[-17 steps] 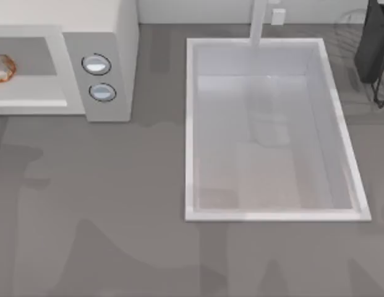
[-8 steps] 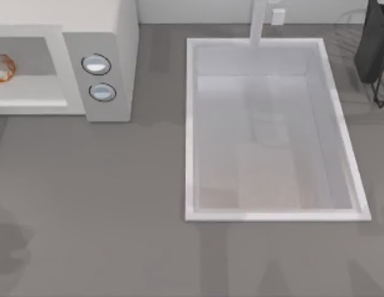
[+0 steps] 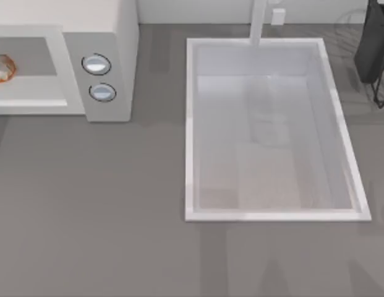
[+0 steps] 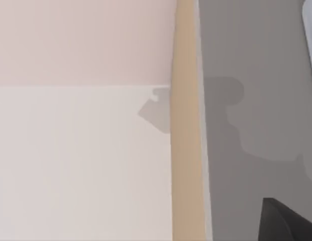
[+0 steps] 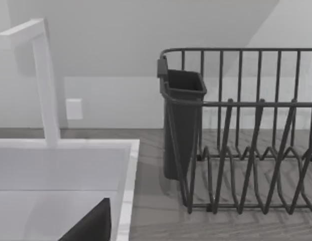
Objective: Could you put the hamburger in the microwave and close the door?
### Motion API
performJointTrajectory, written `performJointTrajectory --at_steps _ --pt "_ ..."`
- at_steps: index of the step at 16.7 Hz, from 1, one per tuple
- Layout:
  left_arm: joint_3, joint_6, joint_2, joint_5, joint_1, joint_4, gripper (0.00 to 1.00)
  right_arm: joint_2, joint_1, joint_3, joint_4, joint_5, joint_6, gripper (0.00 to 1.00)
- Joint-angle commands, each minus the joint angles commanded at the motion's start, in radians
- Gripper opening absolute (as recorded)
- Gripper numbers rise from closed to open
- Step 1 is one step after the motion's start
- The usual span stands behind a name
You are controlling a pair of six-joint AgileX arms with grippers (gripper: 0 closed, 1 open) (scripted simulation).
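Observation:
The microwave (image 3: 108, 37) stands at the table's back left, with two round silver knobs (image 3: 96, 64) on its panel. Its grey cavity is open, and the hamburger (image 3: 1, 68), cream-white with orange-brown patches, lies inside it at the picture's left edge. In the left wrist view the door (image 4: 85, 165) is a flat white panel with a thin tan edge (image 4: 185, 125), very close to the camera. A dark corner of my left gripper (image 4: 289, 223) shows beside that edge over the grey table. A dark part of my right gripper (image 5: 90, 226) hangs above the sink's rim.
A white rectangular sink basin (image 3: 190, 124) with a white faucet (image 3: 258, 21) takes up the table's middle right. A dark wire dish rack (image 5: 246, 150) with a black cup holder (image 5: 181, 125) stands at the back right corner. Grey tabletop (image 3: 93, 204) spreads in front of the microwave.
The arm shadows that lay over the table's front and lower left have slid off to the left and gone. The hamburger and the microwave have not moved.

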Motion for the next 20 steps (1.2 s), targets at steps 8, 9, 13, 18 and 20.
performJointTrajectory --at_steps 8,9,13,18,20 --pt "-0.084 0.000 0.034 -0.001 -0.002 0.116 0.00 0.000 0.000 0.000 0.000 0.000 0.000 1.00" --pt "-0.114 0.000 0.048 0.000 -0.001 0.165 0.00 0.000 0.000 0.000 0.000 0.000 0.000 1.00" --pt "-0.232 0.004 0.104 0.001 0.002 0.344 0.00 0.000 0.000 0.000 0.000 0.000 0.000 1.00" --pt "-0.265 0.005 0.120 0.002 0.003 0.382 0.00 0.000 0.000 0.000 0.000 0.000 0.000 1.00" --pt "-0.268 0.003 0.113 0.002 -0.003 0.381 0.00 0.000 0.000 0.000 0.000 0.000 0.000 1.00"
